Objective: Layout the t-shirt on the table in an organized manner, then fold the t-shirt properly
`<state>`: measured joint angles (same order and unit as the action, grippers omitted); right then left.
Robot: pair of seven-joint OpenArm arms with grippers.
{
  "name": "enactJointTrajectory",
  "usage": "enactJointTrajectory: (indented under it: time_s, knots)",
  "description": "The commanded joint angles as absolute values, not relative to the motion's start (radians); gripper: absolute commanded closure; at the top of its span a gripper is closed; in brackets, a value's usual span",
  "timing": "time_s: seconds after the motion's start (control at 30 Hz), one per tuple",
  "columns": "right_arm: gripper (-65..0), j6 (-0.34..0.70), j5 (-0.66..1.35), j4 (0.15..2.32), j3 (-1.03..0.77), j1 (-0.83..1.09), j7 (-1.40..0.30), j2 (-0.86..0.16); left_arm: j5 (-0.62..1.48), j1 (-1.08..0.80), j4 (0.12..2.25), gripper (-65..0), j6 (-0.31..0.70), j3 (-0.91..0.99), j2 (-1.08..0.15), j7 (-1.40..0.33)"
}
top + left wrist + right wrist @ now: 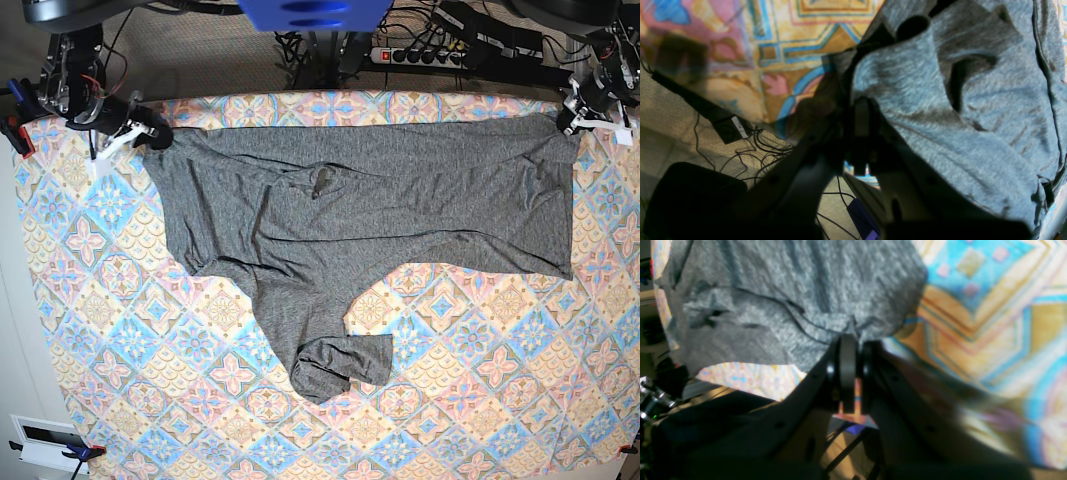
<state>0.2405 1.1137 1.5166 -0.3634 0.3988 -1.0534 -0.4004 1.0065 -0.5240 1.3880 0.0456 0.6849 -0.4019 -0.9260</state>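
Left gripper [570,122] at the upper right, pinching a corner of the t-shirt [340,215]. Right gripper [150,135] at the upper left, pinching the other corner. T-shirt stretched wide across the top of the table [500,400], one sleeve hanging down toward the middle. Behind the table, carpet [200,60], tangled black cables [750,150] and a power strip [420,55].
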Motion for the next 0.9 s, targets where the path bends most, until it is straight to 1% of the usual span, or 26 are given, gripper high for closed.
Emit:
enactJointTrajectory:
  time_s: [0.0,0.1,0.27,0.73,0.8,0.87]
  knots:
    - [0.0,0.232,1.089,1.521,-0.374,0.401,-1.053,-0.42,0.894,-0.553,1.366,0.0,-0.019,0.699,-0.41,-0.977]
    - [0.0,0.232,1.076,1.521,-0.381,0.401,-1.053,-0.421,0.892,-0.553,1.366,0.0,-0.019,0.711,-0.427,-0.977]
    - [0.0,0.232,1.004,1.521,-0.444,0.401,-1.053,-0.421,0.891,-0.558,1.366,0.0,-0.019,0.711,-0.44,-0.977]
    - [-0.2,0.232,1.003,1.523,-0.447,0.426,-1.053,-0.421,0.891,-0.556,1.366,-0.1,-0.021,0.71,-0.449,-0.975]
    - [-0.6,0.232,1.003,1.526,-0.447,0.426,-1.053,-0.421,0.891,-0.556,1.366,-2.5,-0.021,0.71,-0.449,-0.975]
    - [-3.4,0.232,1.004,1.531,-0.449,0.427,-1.053,-0.421,0.891,-0.556,1.366,-5.6,-0.021,0.71,-0.449,-0.975]
